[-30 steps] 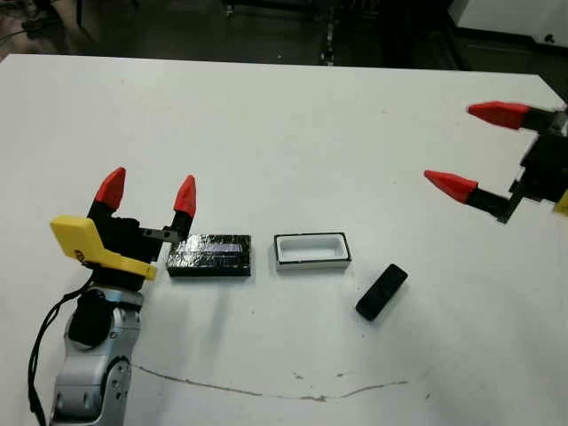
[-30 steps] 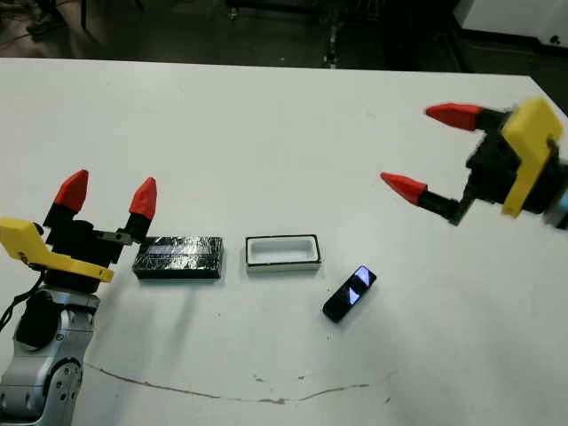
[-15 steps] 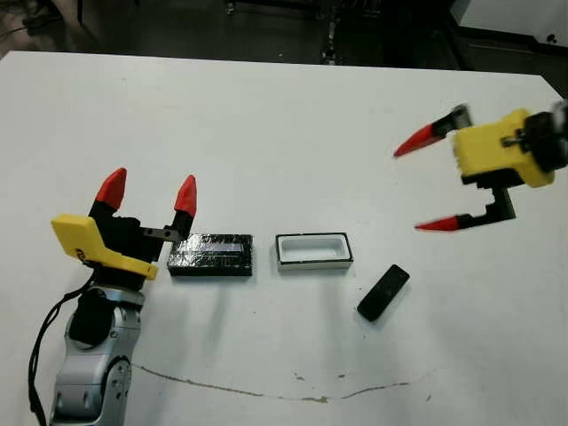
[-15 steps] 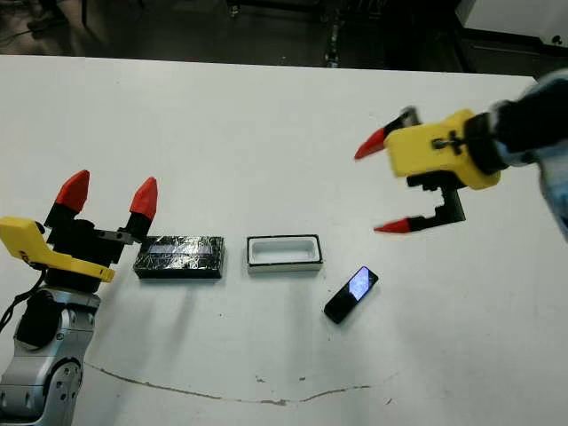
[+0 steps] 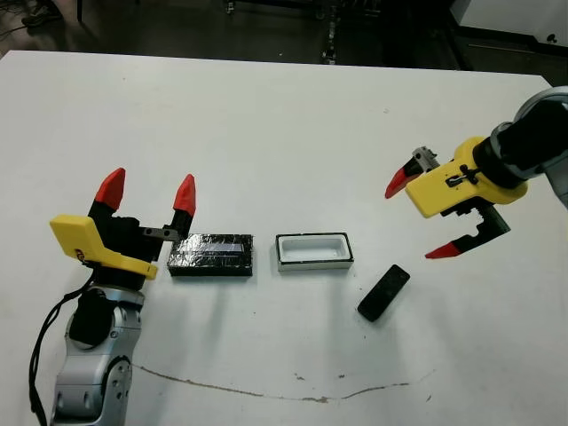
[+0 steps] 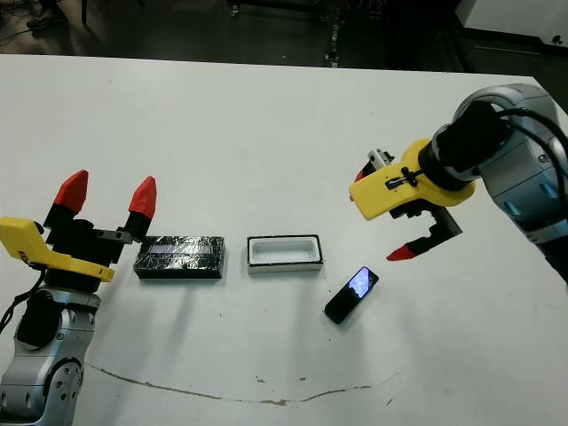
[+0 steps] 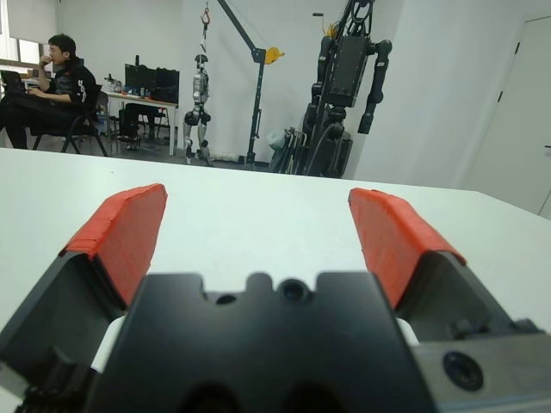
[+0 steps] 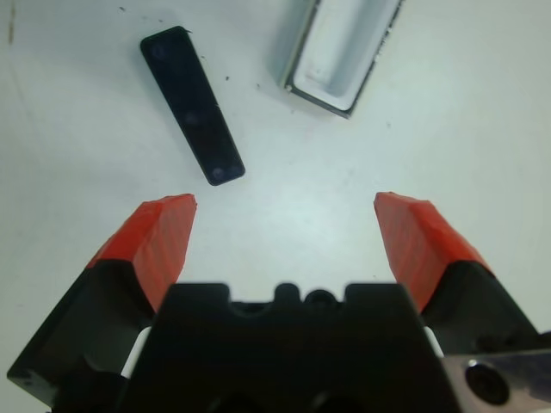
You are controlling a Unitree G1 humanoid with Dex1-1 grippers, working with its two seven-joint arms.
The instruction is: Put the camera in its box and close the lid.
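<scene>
The camera (image 5: 382, 293), a slim glossy black bar, lies at a slant on the table to the right of the box (image 5: 312, 250), a shallow tray with a white inside. Left of the box lies the black lid (image 5: 211, 255) with its pale strip. My right gripper (image 5: 422, 216) hangs open above the table, up and to the right of the camera, fingers pointing down toward it; its wrist view shows the camera (image 8: 191, 103) and a corner of the box (image 8: 340, 53) beyond the gripper (image 8: 284, 232). My left gripper (image 5: 147, 190) stands open and roughly level just left of the lid, holding nothing.
A thin dark crack line (image 5: 284, 390) runs across the table near the front edge. Beyond the table, in the left wrist view, a seated person (image 7: 47, 90) and robot stands (image 7: 344, 95) show in the room.
My right gripper has swung in from the far right, turned its fingers downward, and come lower and closer to the camera. The left arm, lid, box and camera have not moved.
</scene>
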